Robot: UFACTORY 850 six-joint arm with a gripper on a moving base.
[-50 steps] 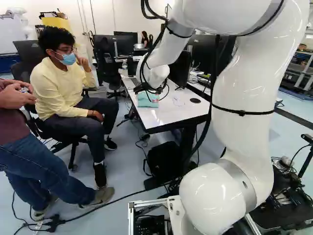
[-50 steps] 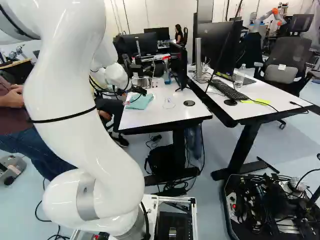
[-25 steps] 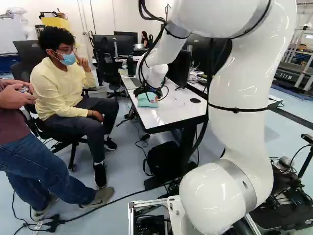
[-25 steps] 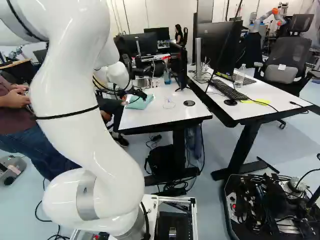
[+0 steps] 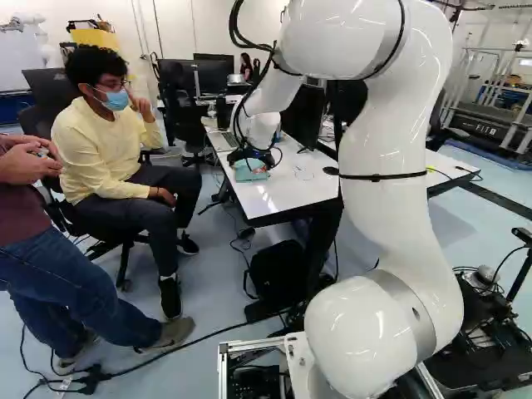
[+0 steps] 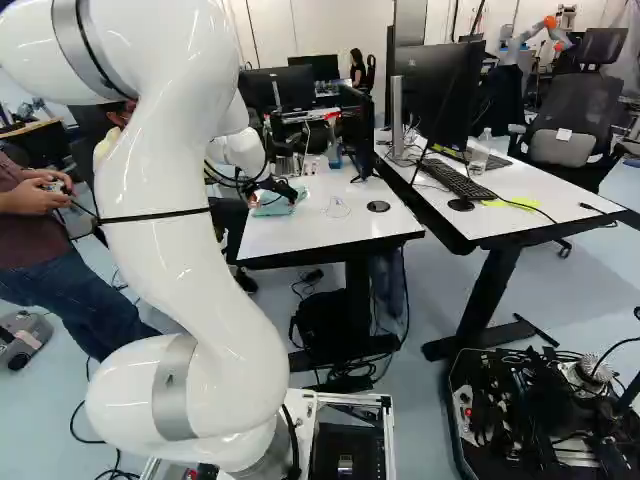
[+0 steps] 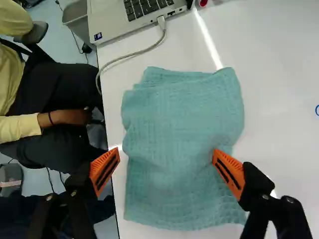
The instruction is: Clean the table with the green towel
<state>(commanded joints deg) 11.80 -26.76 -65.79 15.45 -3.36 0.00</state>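
1. My gripper (image 5: 249,155) is down at the green towel (image 7: 179,124), which lies on the white table (image 6: 335,222), near the edge on the seated side, rumpled, w/ layered folds at its far end.
2. Wrist view settles what both base views leave tiny: fingers spread wide, orange pads (image 7: 230,172) well apart, nothing pinched. One fingertip's over the towel, the other just beside it, toward the table edge. Can't tell if either touches cloth.
3. Also clearest in wrist view: part of a laptop (image 7: 110,19) ahead of the towel, w/ a pale cable (image 7: 135,55) plugged in & curving round to near the towel's far corner.
4. L base view: my arm (image 5: 386,199) covers much of the 2nd desk; bit of its top shows at R.
5. R base view gives me that desk (image 6: 530,190) properly: big monitor (image 6: 435,90), black kybd (image 6: 462,180), clear bottle (image 6: 480,152), plus a mesh chair (image 6: 575,105) behind.
6. Both base views get the black bag (image 5: 279,270) on the floor under the table; wrist view doesn't.
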